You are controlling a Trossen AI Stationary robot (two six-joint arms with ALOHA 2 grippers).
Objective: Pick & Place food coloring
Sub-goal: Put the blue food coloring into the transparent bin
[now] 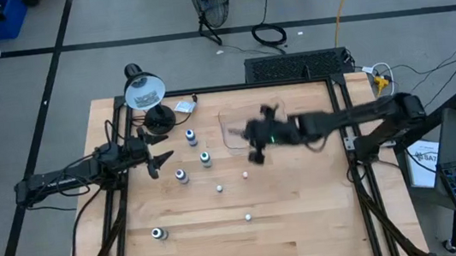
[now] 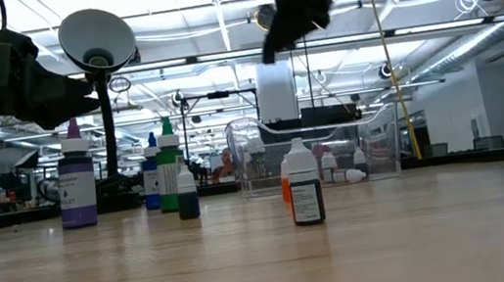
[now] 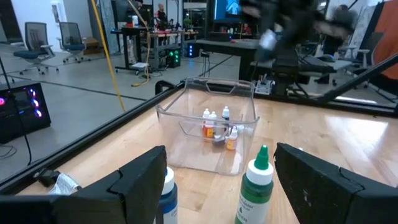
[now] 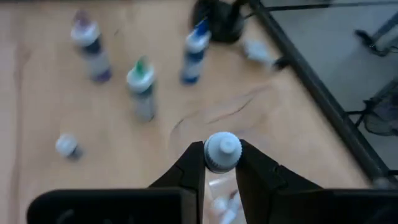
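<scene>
My right gripper (image 1: 256, 149) hangs above the table's middle, at the near edge of the clear tray (image 1: 236, 120), shut on a tiny whitish food coloring bottle (image 4: 222, 151). The tray holds several small bottles (image 3: 214, 127). Larger bottles stand upright on the wood to its left: blue-topped (image 1: 190, 136), green-topped (image 1: 205, 157) and purple-topped (image 1: 182, 176). Tiny bottles lie or stand nearer the front (image 1: 219, 187) (image 1: 248, 217) (image 1: 159, 233). My left gripper (image 3: 230, 186) waits open at the table's left, level, facing the blue and green bottles (image 3: 256, 183). My right gripper pinches the tiny bottle between its two fingertips (image 4: 194, 163), at its white cap end (image 4: 222, 147). The fingers slant downward from the table's right side. The bottle is lifted clear of the table, high over the tray; cap and fingers hide its body.
A desk lamp (image 1: 144, 90) stands at the table's far left corner, its black base (image 1: 159, 119) near the left arm. Crumpled white paper (image 1: 184, 107) lies beside it. Bare wood stretches across the table's near half and right side (image 1: 306, 205).
</scene>
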